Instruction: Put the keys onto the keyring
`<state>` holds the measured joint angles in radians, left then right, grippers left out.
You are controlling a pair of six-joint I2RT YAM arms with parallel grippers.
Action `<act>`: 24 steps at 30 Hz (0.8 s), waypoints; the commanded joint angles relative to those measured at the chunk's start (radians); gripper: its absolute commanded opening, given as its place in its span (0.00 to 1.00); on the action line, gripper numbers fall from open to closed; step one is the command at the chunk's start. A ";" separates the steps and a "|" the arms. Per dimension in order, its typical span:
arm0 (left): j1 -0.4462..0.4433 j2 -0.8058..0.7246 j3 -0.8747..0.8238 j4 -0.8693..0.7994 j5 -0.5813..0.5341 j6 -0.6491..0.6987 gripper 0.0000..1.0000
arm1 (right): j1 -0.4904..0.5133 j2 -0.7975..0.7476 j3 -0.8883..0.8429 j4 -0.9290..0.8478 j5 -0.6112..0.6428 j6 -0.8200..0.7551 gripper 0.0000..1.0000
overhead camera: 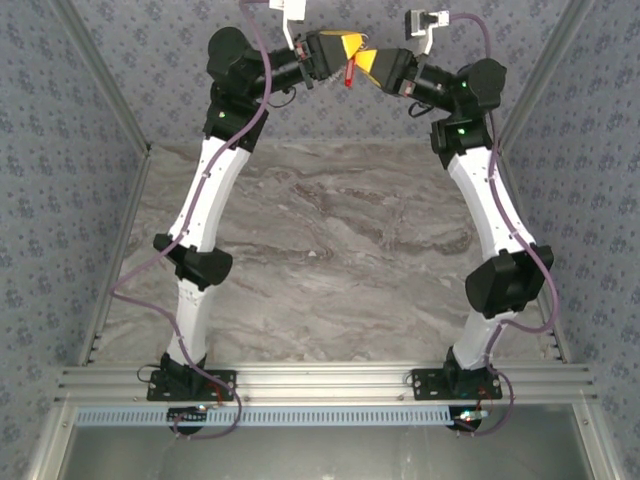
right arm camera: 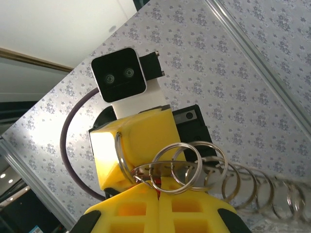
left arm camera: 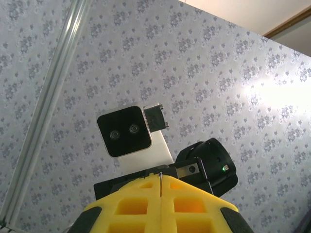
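Both arms are raised off the marbled table [overhead camera: 330, 250] and reach toward the far wall, where their tips meet nose to nose at the far middle of the scene. From above, the left gripper [overhead camera: 345, 47] points right and the right gripper [overhead camera: 370, 62] points left. The key [overhead camera: 350, 73] shows as a small red sliver hanging just beneath the spot where the yellow fingers nearly touch, high above the table. In the right wrist view the right gripper [right arm camera: 159, 204] has its two yellow fingers pressed together, with a bit of the key's red head [right arm camera: 156, 187] pinched in the seam between them. Right in front of them is the keyring [right arm camera: 170, 165], seen as a string of overlapping silver wire rings that trails off to the right of that picture and grows fainter. The first ring runs into the yellow block of the left gripper [right arm camera: 136, 145], which faces the camera with its own wrist camera [right arm camera: 119, 75] above it. In the left wrist view the left gripper [left arm camera: 161, 194] also has its fingers closed flat against each other. A thin metal edge [left arm camera: 161, 180] stands up out of the seam, so it is clamped on the ring. Beyond it sits the right arm's wrist camera [left arm camera: 124, 137] against the patterned wall [left arm camera: 218, 73].
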<state>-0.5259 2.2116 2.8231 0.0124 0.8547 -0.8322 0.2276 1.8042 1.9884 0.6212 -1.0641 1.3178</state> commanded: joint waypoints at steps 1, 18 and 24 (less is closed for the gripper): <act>-0.076 0.020 0.021 0.024 0.115 -0.024 0.00 | 0.033 0.030 0.034 -0.010 0.030 0.026 0.00; -0.057 0.027 0.021 0.100 -0.043 -0.156 0.00 | -0.048 -0.103 -0.173 -0.053 0.072 -0.002 0.30; -0.039 0.038 0.021 0.150 -0.099 -0.244 0.00 | -0.086 -0.180 -0.290 -0.059 0.071 -0.017 0.35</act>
<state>-0.5594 2.2482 2.8231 0.0486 0.7845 -1.0054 0.1604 1.6661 1.7432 0.5797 -1.0016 1.3178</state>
